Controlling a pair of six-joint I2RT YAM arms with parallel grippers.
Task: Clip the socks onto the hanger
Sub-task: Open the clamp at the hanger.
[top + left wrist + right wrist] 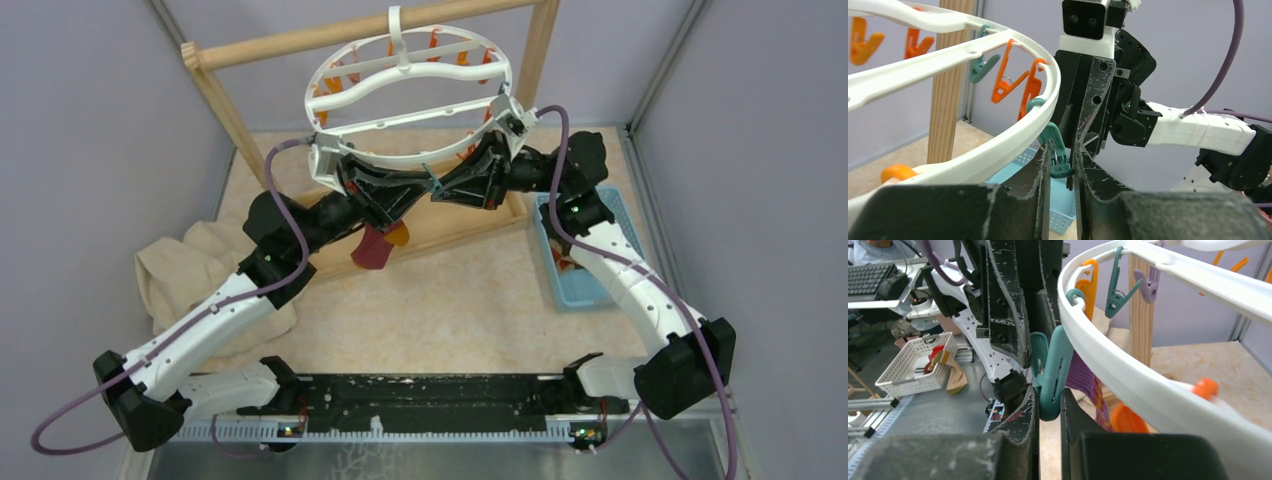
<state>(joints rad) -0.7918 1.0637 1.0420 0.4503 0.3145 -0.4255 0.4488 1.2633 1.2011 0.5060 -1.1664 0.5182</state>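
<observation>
Two grippers: left gripper point(1062, 154) and right gripper point(1049, 399) tip to tip under the front rim of the hanger point(400, 121), itself hung on the wooden rod point(300, 38)
Right gripper: narrow, pinched on the tail of the teal clip point(1050, 372) at the rim
Left gripper: narrow as well, tips just beside the same clip; contents of that pinch impossible to tell
Maroon sock point(372, 250): dangling below the left gripper, upper edge up behind the clip, orange patch at one side
Second sock point(565, 262): apparently in the blue basket point(600, 288) on the right, too small to be sure
Sock handling: soft, light, limp, likely to fold or slip; best taken at the cuff edge and fed flat into the clip's mouth
Clip handling: small springy plastic; squeeze at the tail ends only
Hanger handling: light, stiff, free to swing; gentle pushes only
</observation>
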